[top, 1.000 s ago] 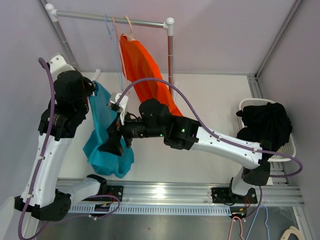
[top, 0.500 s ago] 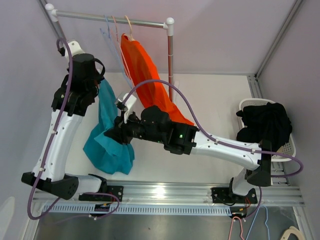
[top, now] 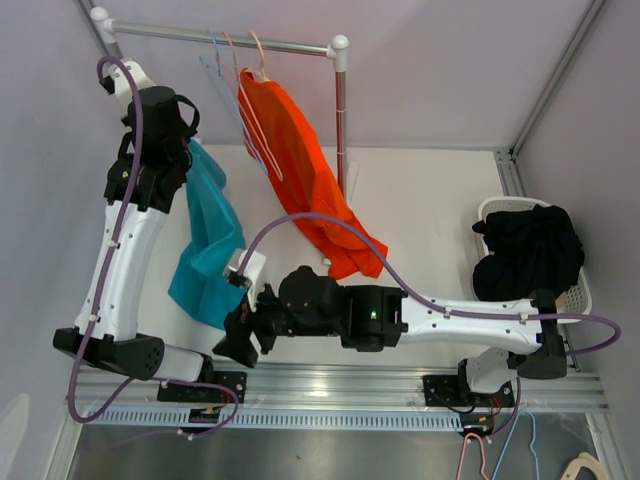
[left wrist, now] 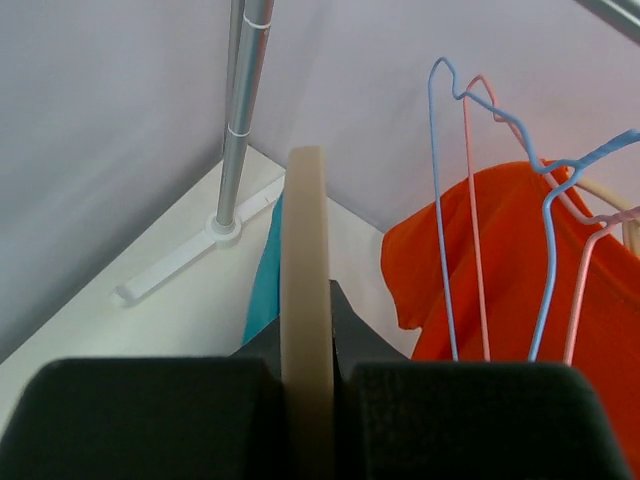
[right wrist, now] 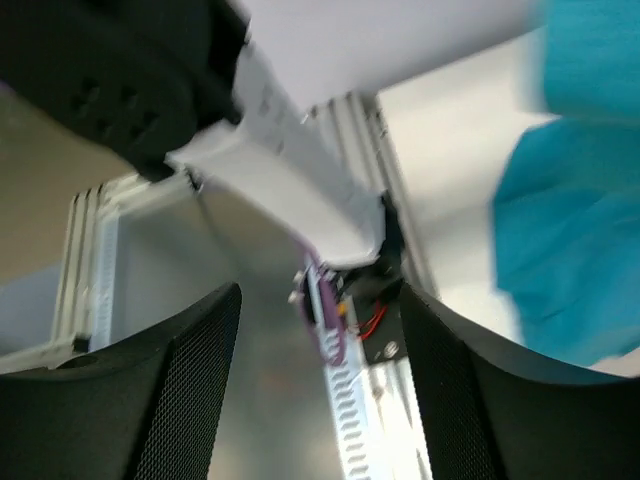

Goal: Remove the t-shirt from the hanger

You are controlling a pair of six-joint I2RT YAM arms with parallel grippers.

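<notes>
The left hand (left wrist: 306, 392) is up high at the back left. It is squeezed tight on a tan hanger (left wrist: 305, 290), which stands up thin between its fingers. The blue t-shirt (top: 207, 250) hangs down from that hanger, long and loose, with its bottom edge low over the counter (top: 430, 200). From the top view it looks like the shirt is still on the hanger, but I cannot see the neck part.

The right hand (top: 236, 342) is up in the air, near the front edge of the counter, just beside the bottom of the blue t-shirt. Its fingers (right wrist: 190, 390) are spread apart and there is nothing in them.

I think the next job is for the right hand to take hold of the cloth and pull it off. Here is what could go wrong. The neck hole may catch on the hanger, so a hard pull could twist the hanger or yank it out of the left hand. The right hand may pinch only a tiny bit of cloth and slip off. Also, the orange shirt (top: 300, 170) and the bare blue hanger (left wrist: 445, 200) on the rail (top: 220, 38) are near, so a swinging hanger could bump them
</notes>
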